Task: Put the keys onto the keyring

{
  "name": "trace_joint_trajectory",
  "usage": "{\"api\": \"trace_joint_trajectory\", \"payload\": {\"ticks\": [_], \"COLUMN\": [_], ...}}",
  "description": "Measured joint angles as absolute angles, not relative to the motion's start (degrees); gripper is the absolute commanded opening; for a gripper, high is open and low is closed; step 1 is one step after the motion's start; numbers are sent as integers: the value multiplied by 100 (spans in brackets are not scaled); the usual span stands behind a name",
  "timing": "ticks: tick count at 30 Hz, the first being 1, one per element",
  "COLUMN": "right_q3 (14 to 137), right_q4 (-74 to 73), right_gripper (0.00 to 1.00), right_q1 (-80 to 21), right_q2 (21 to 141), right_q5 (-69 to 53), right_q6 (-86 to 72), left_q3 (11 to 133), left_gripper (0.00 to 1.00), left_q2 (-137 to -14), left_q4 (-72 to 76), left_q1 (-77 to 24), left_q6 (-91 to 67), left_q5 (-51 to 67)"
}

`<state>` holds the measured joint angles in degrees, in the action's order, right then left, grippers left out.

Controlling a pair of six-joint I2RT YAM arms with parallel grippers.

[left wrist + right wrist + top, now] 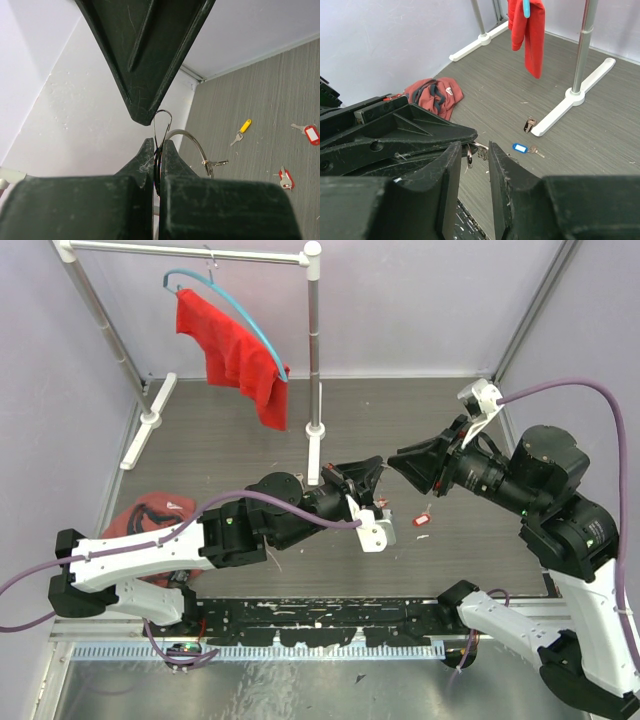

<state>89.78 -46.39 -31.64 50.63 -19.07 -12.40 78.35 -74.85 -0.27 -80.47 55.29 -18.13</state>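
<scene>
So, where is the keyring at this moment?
In the left wrist view the keyring is pinched in the shut left gripper, off the table. In the top view that is mid-table, facing the right gripper.

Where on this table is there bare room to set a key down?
Bare tabletop lies between the rack post and the right wall, and under the red cloth between the rack's feet. The middle is crowded: left gripper and right gripper meet at the keyring, a red-tagged key beside them.
</scene>
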Motion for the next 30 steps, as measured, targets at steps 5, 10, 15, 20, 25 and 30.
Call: {"api": "trace_joint_trajectory", "payload": {"ticks": [5,10,15,20,25,30], "right_q3": [8978,8978,8978,8978,8978,8978], "right_q4": [-4644,-4648,-4657,-4689,-4700,-4694], "right_gripper": [33,27,26,14,1,1], "right_q1": [-3164,-3164,-3164,-3164,-3164,-3164], "right_q2": [5089,5142,5192,5216,5214,5212], "right_q5": [-1951,-2038,-2150,-2209,-2272,-2309], "right_q6": [-1240,-1240,-1240,-1240,-1234,-1243], "left_q3": [7835,7835,7835,7835,7835,7835], "left_gripper": [0,0,0,0,4,31], "left_q2": [-7485,-7485,-7485,-7485,-7485,-7485], "left_q4": [-27,-27,-27,-25,-25,5], "left_q1": [-8047,-8047,-8047,-8047,-8049,-8058], "left_q6": [5529,5529,5529,5531,5529,5518], "left_q5": [-1813,-1813,-1815,-1820,-1839,-1855]}}
